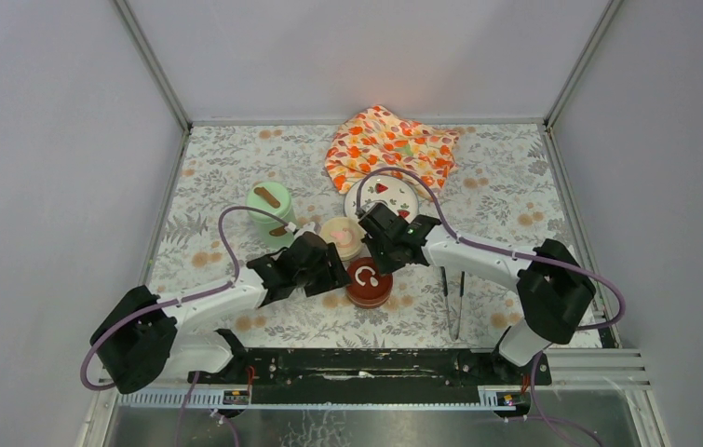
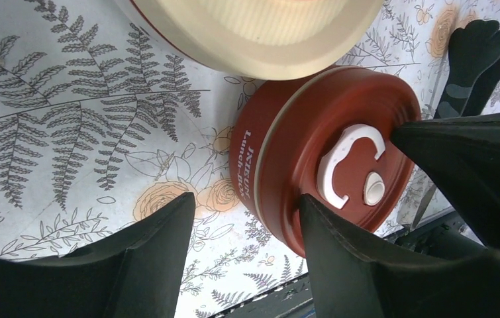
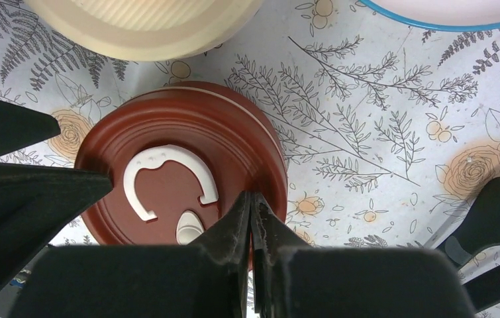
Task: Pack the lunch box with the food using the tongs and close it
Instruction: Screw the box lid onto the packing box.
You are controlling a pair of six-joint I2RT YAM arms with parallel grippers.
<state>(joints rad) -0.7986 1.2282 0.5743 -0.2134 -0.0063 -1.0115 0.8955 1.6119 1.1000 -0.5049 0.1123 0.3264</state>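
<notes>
Top view: on the table [image 1: 226,158] the lunch box stands in two lidded pots and an open bowl: green pot [image 1: 270,212] to the left, cream bowl [image 1: 341,235] in the middle, red pot [image 1: 369,283] nearest the arms. The plate [image 1: 383,196] and cloth [image 1: 390,144] lie behind them. The tongs [image 1: 454,321] lie flat to the right of the red pot, their arms slightly parted, with nothing between them and no gripper on them. The left gripper [image 1: 333,277] is just left of the red pot, and the right gripper [image 1: 386,259] is at its far right edge.

Left wrist: the left gripper [image 2: 247,232] has its jaws well apart and grips nothing. One finger is over the table and the other is in front of the red pot [image 2: 326,159].

Right wrist: the right gripper [image 3: 250,222] has its fingers pressed together and empty, with the tips over the red pot's [image 3: 181,165] lid rim.
</notes>
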